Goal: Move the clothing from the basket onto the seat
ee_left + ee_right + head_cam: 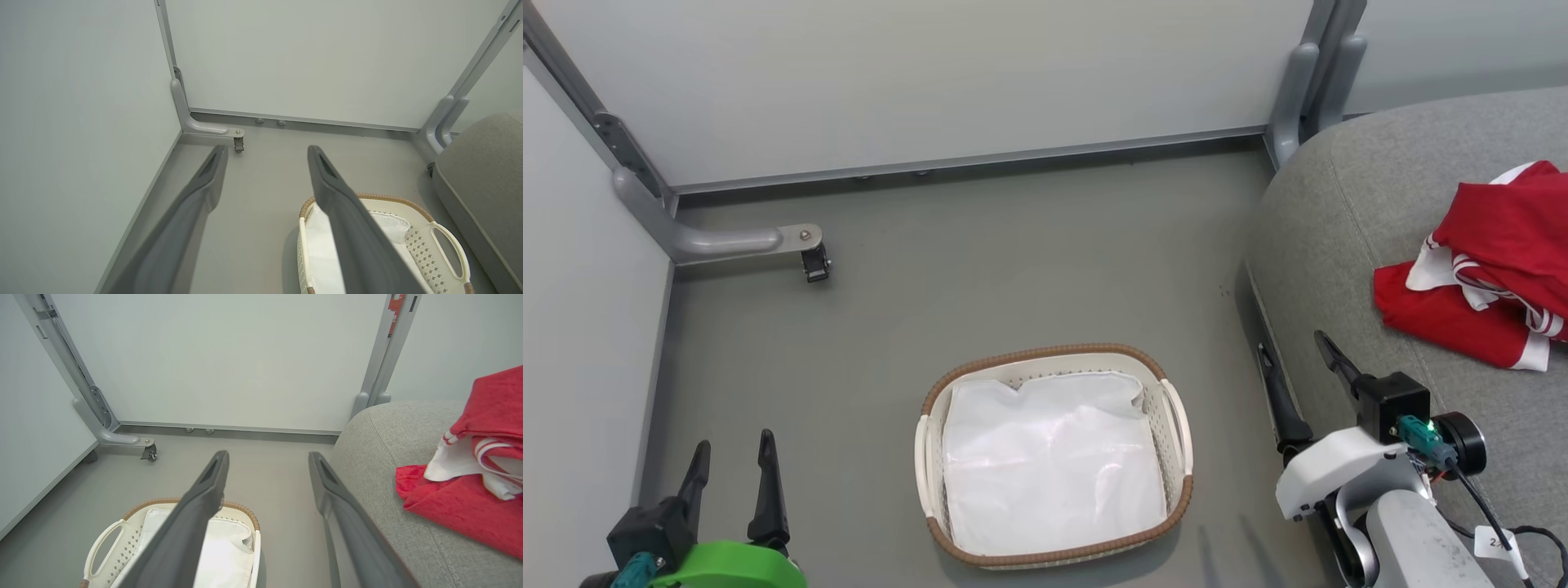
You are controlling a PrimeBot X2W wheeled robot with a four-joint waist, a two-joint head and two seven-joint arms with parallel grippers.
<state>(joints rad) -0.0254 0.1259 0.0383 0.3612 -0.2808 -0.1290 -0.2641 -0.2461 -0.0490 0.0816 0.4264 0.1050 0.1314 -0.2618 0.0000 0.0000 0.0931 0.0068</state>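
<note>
The clothing (1486, 269) lies bunched on the seat (1347, 212), well right of the basket (1045, 353), which holds a white liner (1049, 465). My right gripper (1292, 343) hangs just right of the basket, and my left gripper (734, 441) hangs to its left. Both are spread wide and empty.

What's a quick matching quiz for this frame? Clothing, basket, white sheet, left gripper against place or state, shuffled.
Column 1
1. clothing
2. basket
3. white sheet
4. left gripper

Column 2
A. standing on the floor
B. open, holding nothing
C. lying on the seat
D. lying inside the basket

Pairs: 1-C, 2-A, 3-D, 4-B
</note>
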